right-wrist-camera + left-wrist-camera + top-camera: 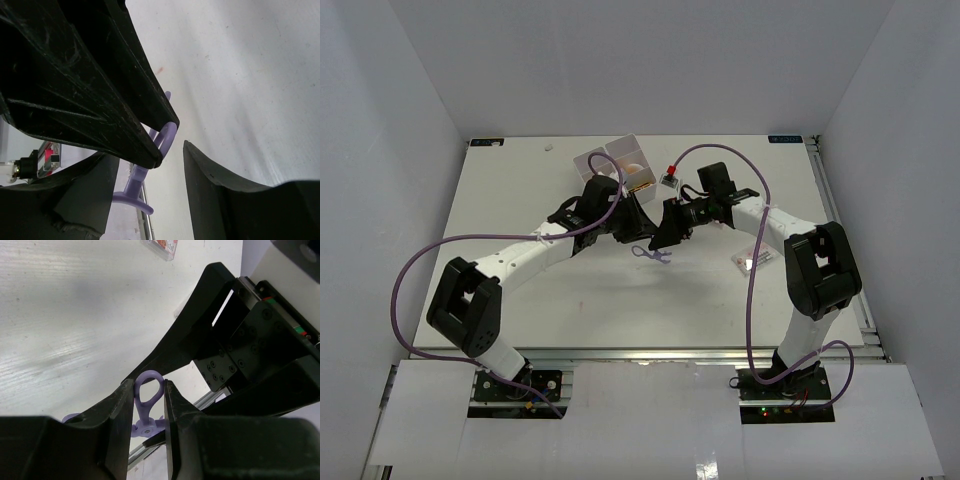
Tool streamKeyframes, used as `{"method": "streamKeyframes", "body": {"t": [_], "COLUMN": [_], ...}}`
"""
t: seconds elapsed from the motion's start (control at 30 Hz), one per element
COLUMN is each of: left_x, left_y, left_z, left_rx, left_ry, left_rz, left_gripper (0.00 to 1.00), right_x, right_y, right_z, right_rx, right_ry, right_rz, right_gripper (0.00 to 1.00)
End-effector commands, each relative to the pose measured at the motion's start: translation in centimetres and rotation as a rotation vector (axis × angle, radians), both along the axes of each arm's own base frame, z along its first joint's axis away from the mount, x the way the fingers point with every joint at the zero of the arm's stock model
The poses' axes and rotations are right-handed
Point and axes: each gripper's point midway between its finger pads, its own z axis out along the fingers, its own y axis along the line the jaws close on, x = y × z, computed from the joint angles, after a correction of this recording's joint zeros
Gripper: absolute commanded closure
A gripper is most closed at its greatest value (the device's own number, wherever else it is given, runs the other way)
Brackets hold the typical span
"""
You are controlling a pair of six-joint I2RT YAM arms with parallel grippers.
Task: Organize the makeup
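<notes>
The purple loop (148, 390), a ring on a stem with a small cross base, is pinched at its ring between the fingers of my left gripper (149, 383). In the top view it (653, 254) hangs between the two gripper tips at mid-table. My left gripper (640, 238) is shut on it. My right gripper (663, 238) faces it from the right, open, its jaws on either side of the loop (169, 134) and the left fingertips (145, 145), not touching the loop. A clear pinkish packet (757, 260) lies inside the bend of the right arm.
The white compartment box (603, 155) stands at the back centre with an orange-beige item (638, 173) inside. A red cable plug on the right gripper shows right of the box. A packet (161, 246) lies beyond the left gripper. Purple cables arc over both arms.
</notes>
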Motion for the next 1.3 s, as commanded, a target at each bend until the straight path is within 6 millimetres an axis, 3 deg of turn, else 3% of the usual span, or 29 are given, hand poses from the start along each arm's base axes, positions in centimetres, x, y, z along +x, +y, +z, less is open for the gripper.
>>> {"method": "streamKeyframes", "body": {"t": [0.0, 0.67, 0.8, 0.87, 0.9, 1.0, 1.03, 1.07, 1.27], "left_x": [1.3, 2.0, 1.9, 1.9, 2.0, 2.2, 2.4, 2.5, 3.2], "left_y": [-0.6, -0.3, -0.3, -0.2, -0.1, 0.3, 0.6, 0.8, 3.3], "left_z": [2.0, 2.2, 2.7, 3.2, 3.6, 5.1, 5.7, 6.4, 9.9], "left_rx": [-0.033, 0.001, 0.0, 0.0, 0.002, 0.011, 0.02, 0.027, 0.113], "left_ry": [-0.049, -0.078, -0.095, -0.113, -0.126, -0.18, -0.2, -0.225, -0.327], "left_rz": [0.033, 0.047, 0.038, 0.033, 0.034, 0.036, 0.049, 0.047, 0.106], "left_gripper": [0.67, 0.65, 0.57, 0.47, 0.36, 0.2, 0.07, 0.03, 0.02], "right_x": [0.2, 0.7, 0.9, 1.0, 1.0, 1.1, 1.2, 1.2, 2.3], "right_y": [0.3, 0.4, 0.3, 0.3, 0.2, 0.1, 0.1, 0.1, -0.1], "right_z": [1.5, 1.4, 1.7, 1.7, 1.7, 1.8, 1.8, 1.9, 2.5], "right_rx": [0.035, 0.036, 0.041, 0.041, 0.037, 0.026, 0.029, 0.031, 0.002], "right_ry": [-0.029, -0.037, -0.061, -0.065, -0.075, -0.085, -0.117, -0.123, -0.208], "right_rz": [0.0, 0.006, 0.014, 0.021, 0.023, 0.022, 0.032, 0.034, 0.031], "right_gripper": [0.43, 0.83, 0.87, 0.88, 0.89, 0.89, 0.89, 0.89, 0.89]}}
